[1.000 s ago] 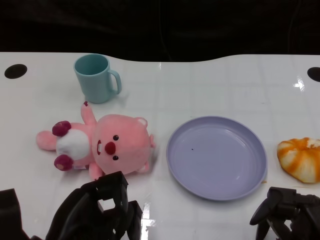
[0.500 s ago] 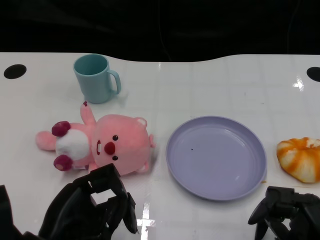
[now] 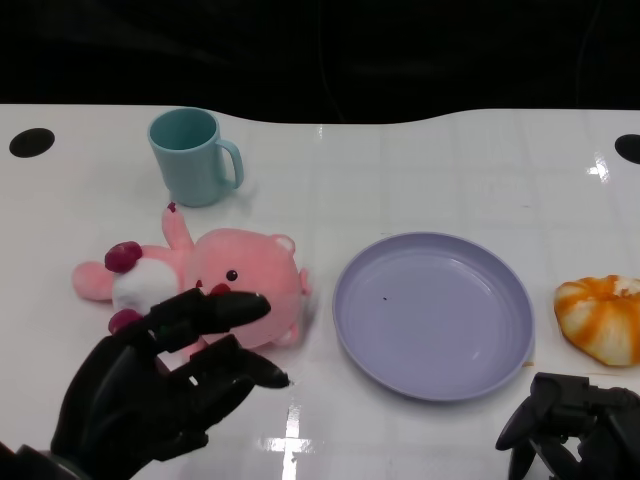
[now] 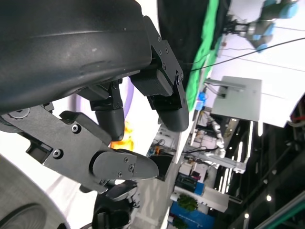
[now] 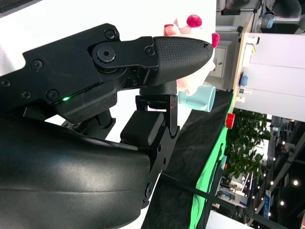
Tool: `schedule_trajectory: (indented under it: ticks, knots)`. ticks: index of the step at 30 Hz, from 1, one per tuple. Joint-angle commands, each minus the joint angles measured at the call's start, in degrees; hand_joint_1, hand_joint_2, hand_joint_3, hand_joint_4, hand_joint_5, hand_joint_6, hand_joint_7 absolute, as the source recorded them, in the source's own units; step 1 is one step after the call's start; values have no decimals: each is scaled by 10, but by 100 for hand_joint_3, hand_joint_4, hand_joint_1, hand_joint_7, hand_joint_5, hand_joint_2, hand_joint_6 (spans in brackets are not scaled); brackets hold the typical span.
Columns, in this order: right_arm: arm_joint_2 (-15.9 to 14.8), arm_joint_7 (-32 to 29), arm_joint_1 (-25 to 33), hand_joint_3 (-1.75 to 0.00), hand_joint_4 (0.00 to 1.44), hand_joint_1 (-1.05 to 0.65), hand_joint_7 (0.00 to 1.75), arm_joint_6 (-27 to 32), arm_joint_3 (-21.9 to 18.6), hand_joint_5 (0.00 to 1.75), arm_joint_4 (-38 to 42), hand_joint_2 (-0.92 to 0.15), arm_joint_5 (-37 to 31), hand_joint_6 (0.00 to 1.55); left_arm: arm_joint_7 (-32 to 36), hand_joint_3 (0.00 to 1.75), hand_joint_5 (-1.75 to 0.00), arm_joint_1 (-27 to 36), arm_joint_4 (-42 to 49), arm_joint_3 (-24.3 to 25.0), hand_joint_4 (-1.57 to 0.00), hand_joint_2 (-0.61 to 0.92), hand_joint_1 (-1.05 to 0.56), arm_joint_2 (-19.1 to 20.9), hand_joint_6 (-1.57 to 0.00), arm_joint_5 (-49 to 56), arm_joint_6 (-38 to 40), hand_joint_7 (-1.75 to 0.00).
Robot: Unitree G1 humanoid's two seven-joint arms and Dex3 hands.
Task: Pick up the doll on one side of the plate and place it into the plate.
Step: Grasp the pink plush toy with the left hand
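Observation:
A pink plush doll (image 3: pixel 235 285) with a white belly and dark red paws lies on its back left of the lavender plate (image 3: pixel 432 314), which holds nothing. My left hand (image 3: pixel 160 385) hovers over the doll's near side with its fingers spread, holding nothing; its fingertips overlap the doll's lower edge in the head view. My right hand (image 3: pixel 570 428) sits low at the table's front right, fingers curled in, with nothing in it. The right wrist view catches the doll (image 5: pixel 190 28) past my right hand's fingers (image 5: pixel 157 55).
A teal mug (image 3: pixel 192 156) stands behind the doll, also seen as the mug (image 5: pixel 198 99) in the right wrist view. An orange-and-white striped bun-like object (image 3: pixel 602 317) lies right of the plate. Black holes mark the table's far corners.
My left hand has risen and reached forward toward the doll, its fingers spreading from a curled pose. The right hand, doll and plate have stayed put.

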Motion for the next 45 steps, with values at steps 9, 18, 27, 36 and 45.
schedule_trajectory:
  ticks: [9,18,27,36,45]
  knots:
    - [-4,1,-1,-40,101,-96,103,12,-7,136,-4,-92,12,102,45,11,-80,-45,-4,27,-19,92,-56,53,-47,159,-176,-6]
    - [-3,-1,0,-39,102,-97,102,17,-6,136,-7,-92,13,102,107,8,-69,-94,5,40,-5,92,-62,117,-30,298,-241,0]
    - [-1,-5,1,-39,102,-97,103,21,-5,135,-10,-92,11,103,131,3,-44,-123,-28,24,0,90,-65,215,-23,476,-184,-1]
    - [-4,-3,-2,-40,102,-97,103,20,-6,135,-5,-92,11,102,172,1,-38,-160,-14,-38,-3,90,-70,266,-24,688,-151,-1]
    - [-5,0,-7,-40,102,-98,104,15,-10,136,3,-92,15,102,157,0,-36,-225,47,-124,-1,90,-70,265,-23,804,-84,0]
